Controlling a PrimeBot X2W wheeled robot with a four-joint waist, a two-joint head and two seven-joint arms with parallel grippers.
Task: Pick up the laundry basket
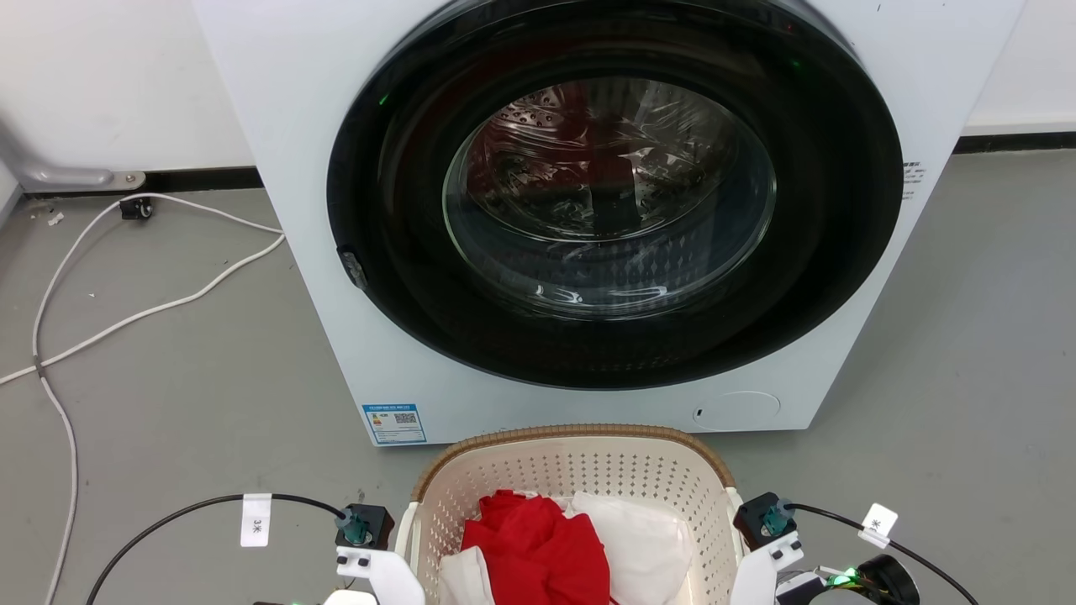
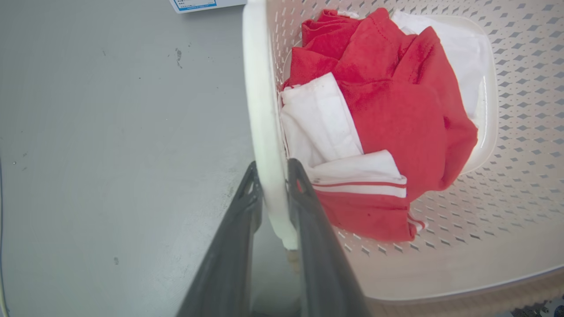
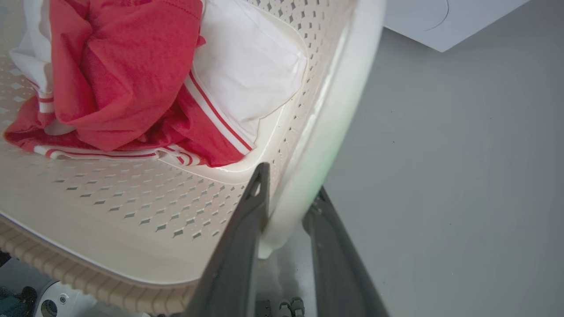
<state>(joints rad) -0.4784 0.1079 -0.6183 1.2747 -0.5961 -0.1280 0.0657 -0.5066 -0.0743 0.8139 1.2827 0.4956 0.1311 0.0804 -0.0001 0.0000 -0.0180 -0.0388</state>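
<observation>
**A:** Head camera first. Where does it stand?

**B:** The cream-white perforated plastic laundry basket [image 1: 572, 470] is a rounded rectangle with a brown woven-look rim. It sits low in the middle of the view on the grey floor [image 1: 168, 378], just in front of the big white front-loading washing machine [image 1: 286, 168]. A crumpled red garment [image 1: 538, 546] and a white cloth [image 1: 639, 538] lie inside it.

**A:** And the left wrist camera?

**B:** The left gripper [image 2: 273, 169] has its two dark fingers either side of the left white loop handle [image 2: 260, 101]. One finger is outside and one is inside the basket wall, and they are pinching the handle.

**A:** The right wrist camera?

**B:** Much the same. The right gripper [image 3: 291, 182] straddles the right white loop handle [image 3: 348, 88]. The inner finger lies against it and the outer one looks to touch, so I read it as clamped.

**A:** Which step, then?

**B:** I'd say the grasp is made on both sides. I cannot tell whether the basket is off the floor. The next move calls for both arms to rise together and stay level, because the thin handles could flex or slip and the clothes lie loose.
</observation>
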